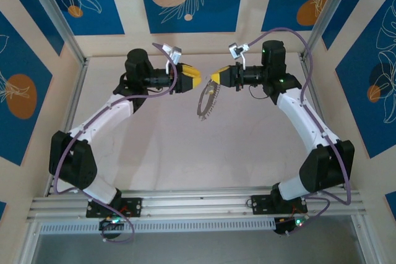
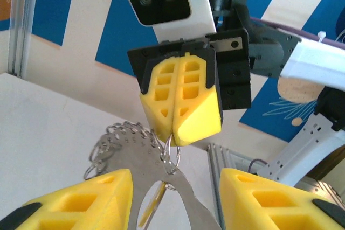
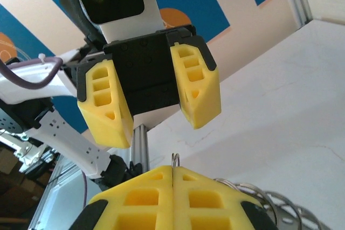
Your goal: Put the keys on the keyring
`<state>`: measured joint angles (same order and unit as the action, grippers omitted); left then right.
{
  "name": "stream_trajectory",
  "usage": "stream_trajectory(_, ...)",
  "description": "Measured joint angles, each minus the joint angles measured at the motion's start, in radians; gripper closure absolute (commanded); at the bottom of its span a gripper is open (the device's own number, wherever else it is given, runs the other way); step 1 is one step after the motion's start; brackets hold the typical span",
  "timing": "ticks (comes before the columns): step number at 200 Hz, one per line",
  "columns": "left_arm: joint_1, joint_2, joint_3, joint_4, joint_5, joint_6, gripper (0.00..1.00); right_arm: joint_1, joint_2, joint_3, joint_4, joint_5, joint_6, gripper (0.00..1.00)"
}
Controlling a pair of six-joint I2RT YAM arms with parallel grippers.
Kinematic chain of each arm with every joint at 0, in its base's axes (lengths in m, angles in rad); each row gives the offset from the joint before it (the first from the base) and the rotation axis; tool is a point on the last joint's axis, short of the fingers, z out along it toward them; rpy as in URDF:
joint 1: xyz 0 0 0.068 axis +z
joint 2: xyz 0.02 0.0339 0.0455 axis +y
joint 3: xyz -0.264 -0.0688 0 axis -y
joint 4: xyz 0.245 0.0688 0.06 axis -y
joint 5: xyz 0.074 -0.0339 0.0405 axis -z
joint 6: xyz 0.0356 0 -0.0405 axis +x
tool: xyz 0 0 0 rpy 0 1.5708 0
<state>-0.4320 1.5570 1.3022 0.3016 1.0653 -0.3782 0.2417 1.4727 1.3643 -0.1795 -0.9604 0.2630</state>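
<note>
Keyring (image 2: 135, 157) hangs above far middle of surface (image 1: 185, 159), pinched tight by right gripper (image 1: 216, 77) so it swings free. Small key (image 2: 152, 206) dangles below. Left gripper (image 1: 190, 78) faces it, fingers apart, holding nothing.

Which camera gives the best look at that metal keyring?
The left wrist view: the keyring hangs close up, pinched by the shut right gripper. The top view shows it small; the right wrist view shows some loops.
</note>
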Motion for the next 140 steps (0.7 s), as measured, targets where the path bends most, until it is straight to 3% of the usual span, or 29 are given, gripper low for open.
stream_trajectory(53,0.0,0.008,0.065,-0.233,0.016,0.163,0.54,0.003,0.064,0.067,-0.129,-0.05,-0.084,1.0)
stream_trajectory(140,0.0,0.045,0.087,-0.294,0.031,0.199,0.55,0.034,0.091,0.089,-0.2,-0.071,-0.132,1.0)
